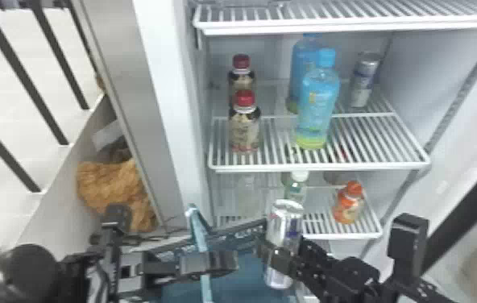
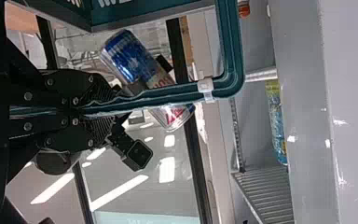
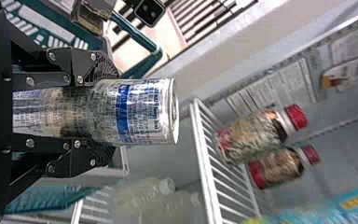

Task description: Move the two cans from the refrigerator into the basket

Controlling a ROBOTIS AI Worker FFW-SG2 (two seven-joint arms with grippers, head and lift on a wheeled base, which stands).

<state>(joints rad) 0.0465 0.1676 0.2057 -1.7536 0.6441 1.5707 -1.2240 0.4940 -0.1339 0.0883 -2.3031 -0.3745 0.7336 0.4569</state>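
Your right claw (image 1: 278,254) was closed around the silver-and-blue can (image 1: 286,221), its fingers pressed against both sides, with the can's end sticking out past them. You had that can close to upright in the head view, in front of the lower shelf (image 1: 340,235); whether it was directly over the basket opening, you could not tell from there.

Your left claw (image 1: 209,262) was closed on the basket handle (image 1: 197,231), its fingers pinching the thin teal bar with no gap to spare. The teal basket (image 1: 243,278) sat low, between your two arms, just outside the refrigerator (image 1: 431,76).

Farther out, your second can (image 1: 362,82) stood upright on the middle shelf (image 1: 318,166), toward the back and near the right wall. To its left were two blue bottles (image 1: 317,106), one behind the other, and left of those, two red-capped bottles (image 1: 244,125) lined up the same way. On the lower shelf you had an orange bottle (image 1: 348,205) at the right and a white-capped bottle (image 1: 296,189) behind the held can.
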